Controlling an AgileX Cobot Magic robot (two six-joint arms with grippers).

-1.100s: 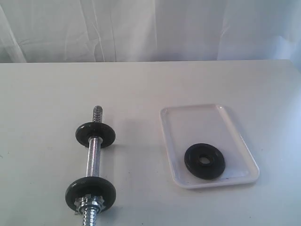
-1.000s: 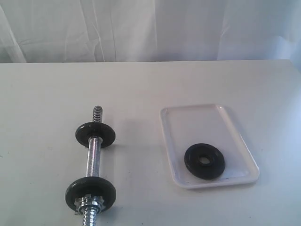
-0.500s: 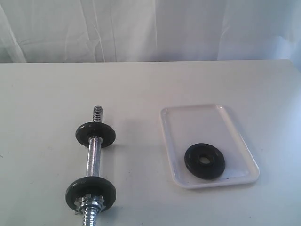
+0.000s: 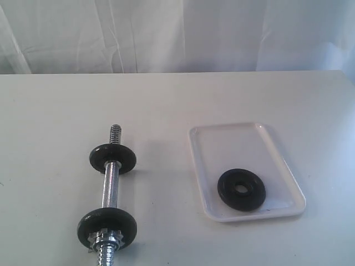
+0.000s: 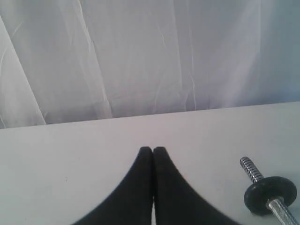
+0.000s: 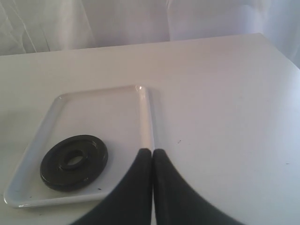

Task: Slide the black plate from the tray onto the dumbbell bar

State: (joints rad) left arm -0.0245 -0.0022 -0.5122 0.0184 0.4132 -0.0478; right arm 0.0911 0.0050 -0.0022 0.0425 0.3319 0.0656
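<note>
The black plate (image 4: pixel 241 189) lies flat in the near part of the white tray (image 4: pixel 233 138), seen too in the right wrist view as black plate (image 6: pixel 74 161) in tray (image 6: pixel 101 101). The dumbbell bar (image 4: pixel 111 188) lies on the table to the left, carrying two black discs and a chrome star nut at its near end; its far threaded end and one disc show as dumbbell bar (image 5: pixel 262 180). My left gripper (image 5: pixel 153 150) is shut and empty, apart from the bar. My right gripper (image 6: pixel 153 151) is shut and empty, short of the tray, on its near side. Neither gripper shows in the exterior view.
A white table (image 4: pixel 177 100) carries everything, with a white cloth backdrop (image 4: pixel 177 33) behind its far edge. The table's right corner (image 6: pixel 262 37) shows in the right wrist view.
</note>
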